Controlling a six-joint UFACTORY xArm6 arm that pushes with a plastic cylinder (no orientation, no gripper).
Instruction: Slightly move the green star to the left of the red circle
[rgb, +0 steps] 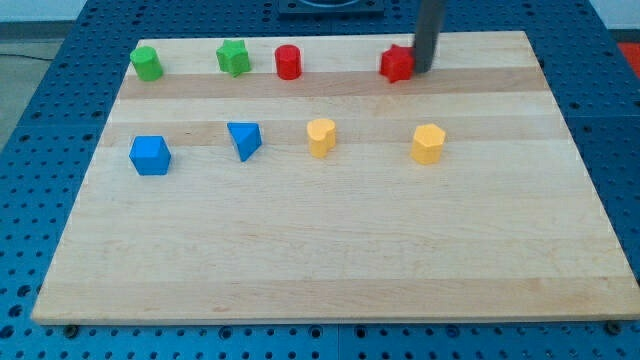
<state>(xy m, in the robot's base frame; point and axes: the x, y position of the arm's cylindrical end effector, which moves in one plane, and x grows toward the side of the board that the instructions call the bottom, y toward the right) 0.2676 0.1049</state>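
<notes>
my tip (423, 70) sits touching the red star-ish block (397, 63) (no jaws, just a rod), far from green star block (233, 57); swinging over cld clip red cylinder (288, 62).

Green star (233, 57) sits just left of red circle (288, 62), both along wooden worktop (330, 250) top edge.

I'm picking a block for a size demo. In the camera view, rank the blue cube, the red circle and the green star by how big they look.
1. blue cube, largest, though it also lies nearer the view's bottom.
2. green star and red circle: about alike, so I won't rank them.
</notes>
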